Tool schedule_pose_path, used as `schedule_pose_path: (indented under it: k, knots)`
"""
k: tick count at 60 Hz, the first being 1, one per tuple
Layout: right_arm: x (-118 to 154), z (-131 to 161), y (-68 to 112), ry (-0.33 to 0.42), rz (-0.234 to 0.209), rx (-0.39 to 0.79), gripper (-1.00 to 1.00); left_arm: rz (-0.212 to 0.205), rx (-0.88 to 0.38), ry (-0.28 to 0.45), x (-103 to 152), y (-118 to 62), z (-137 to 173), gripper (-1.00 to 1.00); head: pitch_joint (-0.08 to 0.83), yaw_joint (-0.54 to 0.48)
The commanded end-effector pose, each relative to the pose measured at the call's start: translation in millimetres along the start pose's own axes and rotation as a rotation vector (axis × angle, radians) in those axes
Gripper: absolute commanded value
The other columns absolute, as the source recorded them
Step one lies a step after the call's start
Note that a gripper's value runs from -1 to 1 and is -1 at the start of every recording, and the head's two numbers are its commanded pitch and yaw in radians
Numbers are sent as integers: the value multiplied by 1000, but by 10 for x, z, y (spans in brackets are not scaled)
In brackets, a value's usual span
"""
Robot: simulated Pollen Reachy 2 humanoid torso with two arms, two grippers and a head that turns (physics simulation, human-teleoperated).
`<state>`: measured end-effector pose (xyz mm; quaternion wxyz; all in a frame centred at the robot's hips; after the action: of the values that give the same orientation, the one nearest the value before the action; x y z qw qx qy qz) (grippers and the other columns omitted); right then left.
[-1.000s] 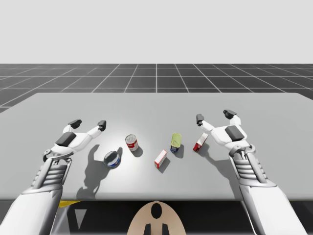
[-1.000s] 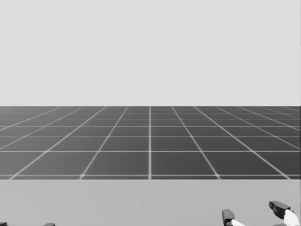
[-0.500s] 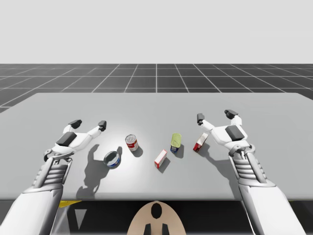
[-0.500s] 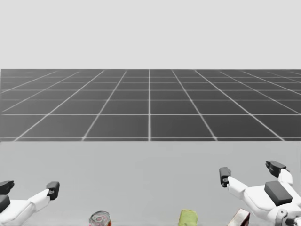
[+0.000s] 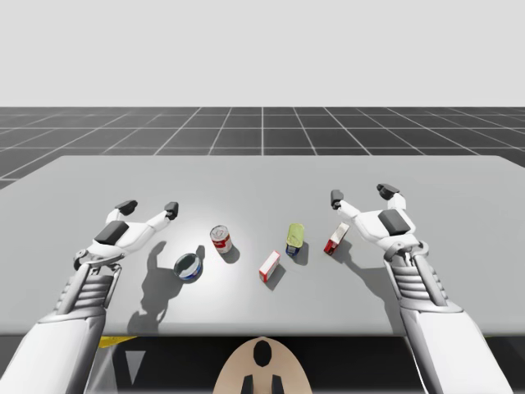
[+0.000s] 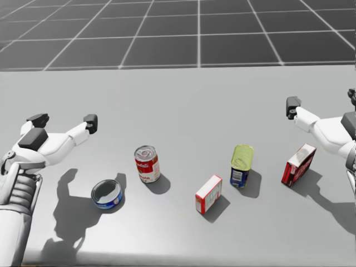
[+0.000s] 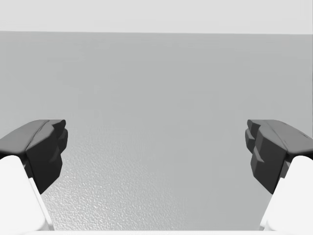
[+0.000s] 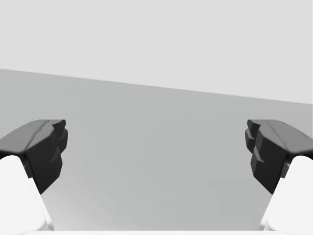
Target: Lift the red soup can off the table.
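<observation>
The red soup can (image 6: 147, 164) stands upright, right of my open, empty left gripper (image 6: 64, 120); my right gripper (image 5: 361, 194), also open, is farther away.

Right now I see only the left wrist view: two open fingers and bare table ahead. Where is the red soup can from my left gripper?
Observer: The red soup can stands upright on the table, to the right of your left gripper and nearer to the torso.
Operator: Is anything close to the can?
Observer: A low blue can sits near it, on the left arm's side and nearer to the torso, not touching it.
Operator: And my right gripper?
Observer: The right gripper is open and holds nothing; a red box is on the table close by.
</observation>
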<state>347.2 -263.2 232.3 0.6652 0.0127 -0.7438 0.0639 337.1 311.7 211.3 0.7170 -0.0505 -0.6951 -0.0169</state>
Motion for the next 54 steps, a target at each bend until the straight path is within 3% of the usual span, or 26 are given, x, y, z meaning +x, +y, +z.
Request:
schedule_pose_path:
  k: [1, 12, 21, 27, 29, 31, 38, 43, 54]
  knots:
    - [5, 4, -1, 4, -3, 2, -1000, 1, -4, -1, -2, 2, -2, -1000, 604, 130]
    - [3, 9, 8, 9, -6, 7, -1000, 3, -14, -1, -5, -1, -1, -1000, 653, 211]
    - [-5, 9, 15, 13, -6, 5, -1000, 22, -53, 8, 4, -41, 20, -1000, 656, 217]
    - [-11, 10, 20, 14, -6, 2, -1000, 63, -128, 45, 29, -92, 57, -1000, 652, 214]
    - [-14, 8, 20, 15, -5, 1, -1000, 100, -191, 79, 56, -114, 87, -1000, 649, 209]
    - [-15, 6, 17, 15, -5, 1, -1000, 102, -211, 88, 77, -136, 112, -1000, 647, 207]
    - [-25, 2, 19, 18, -3, -1, -1000, 10, -329, 132, 196, -266, 268, -1000, 644, 201]
    - [-28, -3, 13, 19, -3, -2, -1000, -25, -411, 193, 217, -359, 357, -1000, 640, 201]
    - [-36, -1, 14, 23, -4, -5, -1000, -32, -563, 311, 217, -523, 467, -1000, 634, 205]
